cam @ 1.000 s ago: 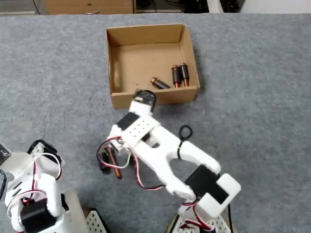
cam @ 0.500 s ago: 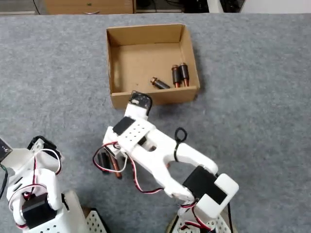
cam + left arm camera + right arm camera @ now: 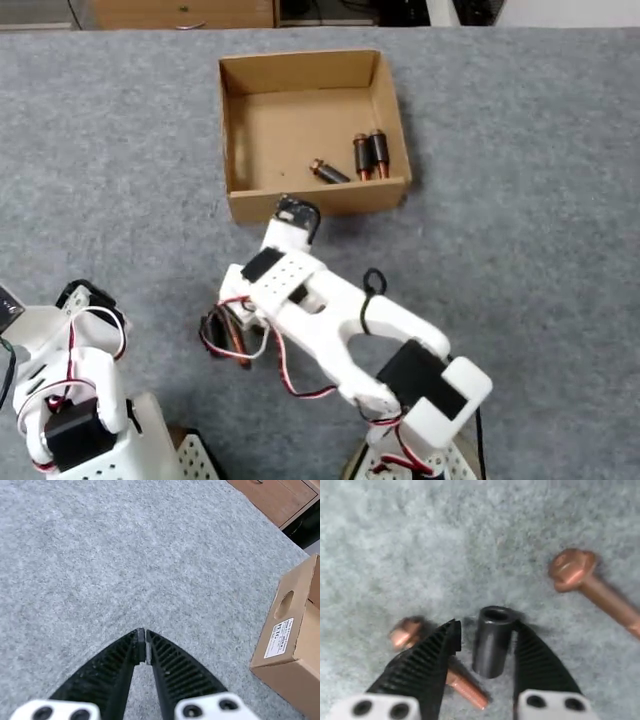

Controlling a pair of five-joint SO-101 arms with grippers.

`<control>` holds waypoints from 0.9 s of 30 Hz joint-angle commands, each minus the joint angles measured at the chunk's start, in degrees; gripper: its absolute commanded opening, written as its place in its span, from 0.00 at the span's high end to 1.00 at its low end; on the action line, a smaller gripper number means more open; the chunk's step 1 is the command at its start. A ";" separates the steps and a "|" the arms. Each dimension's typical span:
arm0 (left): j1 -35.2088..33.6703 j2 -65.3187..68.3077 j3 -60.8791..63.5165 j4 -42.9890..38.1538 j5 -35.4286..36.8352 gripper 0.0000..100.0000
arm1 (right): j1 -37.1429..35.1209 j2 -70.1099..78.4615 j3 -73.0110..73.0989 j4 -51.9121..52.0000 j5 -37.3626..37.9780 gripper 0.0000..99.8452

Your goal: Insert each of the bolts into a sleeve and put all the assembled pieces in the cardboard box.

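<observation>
right hand [image 3: 487, 627] closing, jaws either side of the sleeve [image 3: 492, 642] on the bench [image 3: 395, 530], not pinching it; one bolt [image 3: 590, 587] just beside the sleeve, a second bolt [image 3: 402, 634] close on its other side, partly under a finger. left hand [image 3: 141, 647] clenched on nothing, well apart from the sleeve. sleeve looks light, rigid, smooth, likely to roll, so pinch square at mid-length; cardboard box [image 3: 300, 62] sits well beyond the sleeve, three assembled pieces [image 3: 365, 155] inside.

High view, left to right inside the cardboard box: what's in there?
Tilted assembled piece → second assembled piece → third assembled piece, the last two side by side near the cardboard box wall.
</observation>
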 commanded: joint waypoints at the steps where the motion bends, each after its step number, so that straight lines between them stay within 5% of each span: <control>1: -0.35 -0.13 -0.35 -1.05 -0.44 0.98 | 4.00 1.71 -1.01 1.05 -0.62 0.97; 10: -0.18 -0.04 -2.20 -0.97 -0.53 0.98 | 4.88 1.63 -1.98 1.93 0.00 1.00; 27: -0.09 0.22 1.05 -0.62 -0.53 0.98 | 9.89 -9.36 -31.96 23.65 10.55 1.00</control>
